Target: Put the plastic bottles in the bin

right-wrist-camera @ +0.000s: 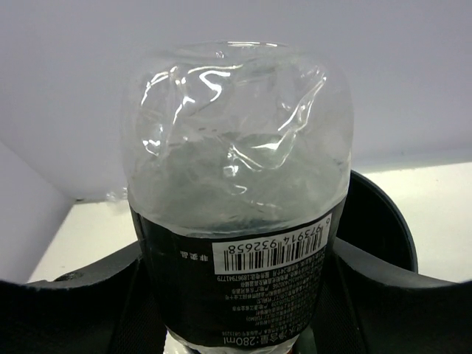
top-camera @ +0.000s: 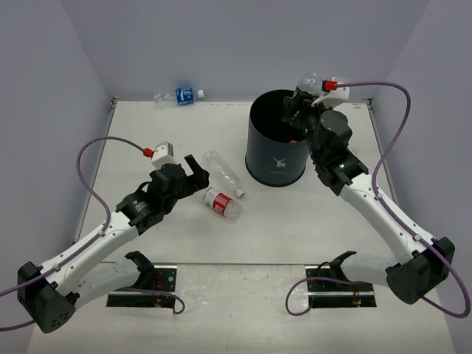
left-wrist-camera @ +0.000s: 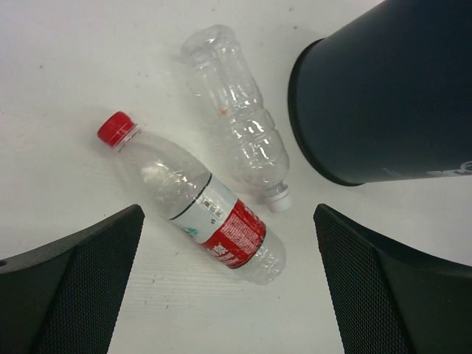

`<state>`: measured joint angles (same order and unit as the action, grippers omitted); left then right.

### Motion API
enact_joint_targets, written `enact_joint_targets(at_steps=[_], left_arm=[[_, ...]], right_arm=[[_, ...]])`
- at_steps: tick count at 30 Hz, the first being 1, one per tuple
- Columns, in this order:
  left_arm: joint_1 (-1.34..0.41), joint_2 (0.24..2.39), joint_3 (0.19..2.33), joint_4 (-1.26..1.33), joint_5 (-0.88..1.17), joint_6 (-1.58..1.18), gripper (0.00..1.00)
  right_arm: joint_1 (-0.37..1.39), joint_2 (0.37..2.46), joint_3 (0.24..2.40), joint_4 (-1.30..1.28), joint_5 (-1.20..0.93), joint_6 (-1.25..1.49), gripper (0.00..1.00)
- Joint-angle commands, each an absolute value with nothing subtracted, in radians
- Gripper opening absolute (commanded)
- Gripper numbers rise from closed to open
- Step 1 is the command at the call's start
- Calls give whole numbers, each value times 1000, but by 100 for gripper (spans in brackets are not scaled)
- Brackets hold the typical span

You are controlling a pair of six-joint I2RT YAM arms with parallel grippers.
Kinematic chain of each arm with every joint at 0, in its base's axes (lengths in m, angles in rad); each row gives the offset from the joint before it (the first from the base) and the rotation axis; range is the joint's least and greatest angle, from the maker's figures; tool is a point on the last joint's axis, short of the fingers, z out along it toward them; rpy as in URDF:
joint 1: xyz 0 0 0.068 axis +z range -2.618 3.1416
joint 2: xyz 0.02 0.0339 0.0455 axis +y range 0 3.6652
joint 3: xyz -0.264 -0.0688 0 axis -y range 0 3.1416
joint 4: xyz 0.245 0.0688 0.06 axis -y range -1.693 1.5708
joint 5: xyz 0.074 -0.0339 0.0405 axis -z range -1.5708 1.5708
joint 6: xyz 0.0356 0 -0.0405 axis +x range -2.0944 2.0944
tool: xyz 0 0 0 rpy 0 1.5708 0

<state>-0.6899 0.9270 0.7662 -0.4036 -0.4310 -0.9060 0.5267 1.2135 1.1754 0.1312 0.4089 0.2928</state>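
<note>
The black bin (top-camera: 279,140) with a white deer logo stands right of centre. My right gripper (top-camera: 299,103) is shut on the black-labelled bottle (right-wrist-camera: 236,221), held upside down over the bin's right rim; its clear base shows in the top view (top-camera: 310,80). Something orange shows inside the bin (top-camera: 293,137). My left gripper (top-camera: 198,171) is open, just left of two bottles lying on the table: the clear unlabelled one (left-wrist-camera: 240,114) (top-camera: 223,172) and the red-capped, red-labelled one (left-wrist-camera: 195,195) (top-camera: 222,204). The blue-labelled bottle (top-camera: 181,95) lies at the back wall.
The bin's wall (left-wrist-camera: 391,88) stands close to the right of the two lying bottles. White walls close the table at the back and sides. Purple cables loop from both arms.
</note>
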Motion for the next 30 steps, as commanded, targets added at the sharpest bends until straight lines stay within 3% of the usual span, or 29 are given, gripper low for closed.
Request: enact_joint_targets(at_steps=[1, 4, 6, 8, 18, 30], left_arm=[[-693, 953, 795, -490, -523, -1021, 100], [-693, 968, 795, -499, -526, -1028, 100], [-693, 972, 799, -499, -528, -1028, 100], [-693, 974, 801, -499, -529, -1037, 100], [-681, 1023, 795, -499, -525, -1085, 100], [-599, 1245, 808, -461, -396, -1073, 100]], right_arm=[[508, 1284, 1274, -16, 470, 292, 58], [508, 1289, 1282, -57, 489, 295, 74], [506, 1274, 1271, -58, 494, 295, 91], [508, 1262, 1265, -58, 483, 290, 98], [508, 1101, 1176, -112, 433, 343, 99], [508, 704, 772, -221, 560, 514, 99]])
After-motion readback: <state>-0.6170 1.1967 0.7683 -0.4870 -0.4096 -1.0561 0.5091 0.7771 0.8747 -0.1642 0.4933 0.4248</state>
